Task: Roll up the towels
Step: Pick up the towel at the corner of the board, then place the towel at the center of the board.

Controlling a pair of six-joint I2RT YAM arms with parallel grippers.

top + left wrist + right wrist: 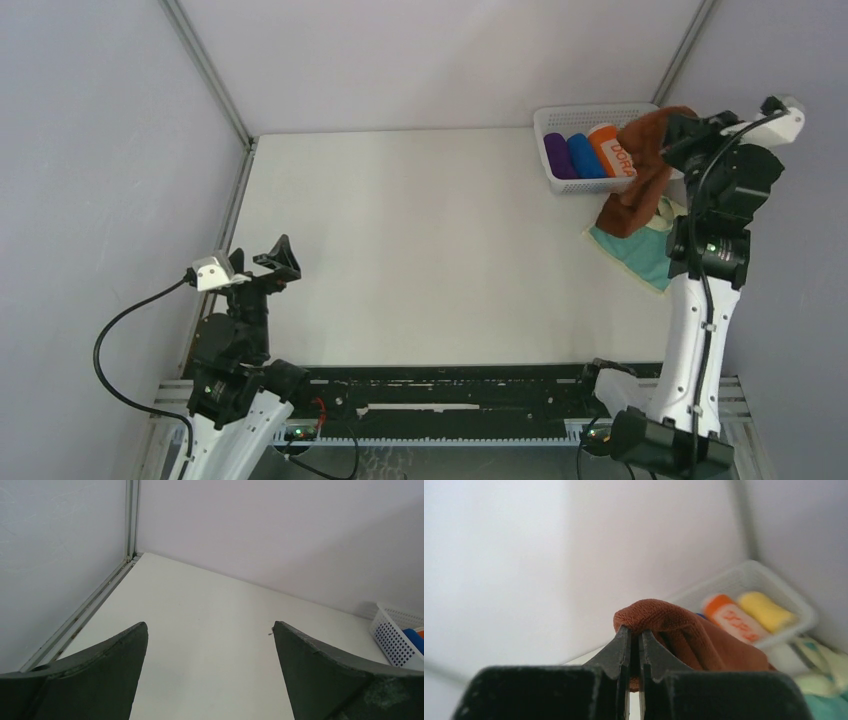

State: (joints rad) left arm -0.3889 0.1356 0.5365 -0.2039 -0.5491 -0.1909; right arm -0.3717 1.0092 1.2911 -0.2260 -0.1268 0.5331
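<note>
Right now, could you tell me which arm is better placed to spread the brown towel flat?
The right arm. Its jaws are shut on the brown towel, lifted beside the basket; the left arm sits across the table, jaws open and empty.

The right gripper pinches the rust-brown towel (basket blurred behind).

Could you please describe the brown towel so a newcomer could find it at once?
At the table's far right corner stands a white basket of rolled cloths. By its right end, the right hand pinches a rust-brown towel that hangs unrolled, unlike the teal towel lying flat on the table.
</note>
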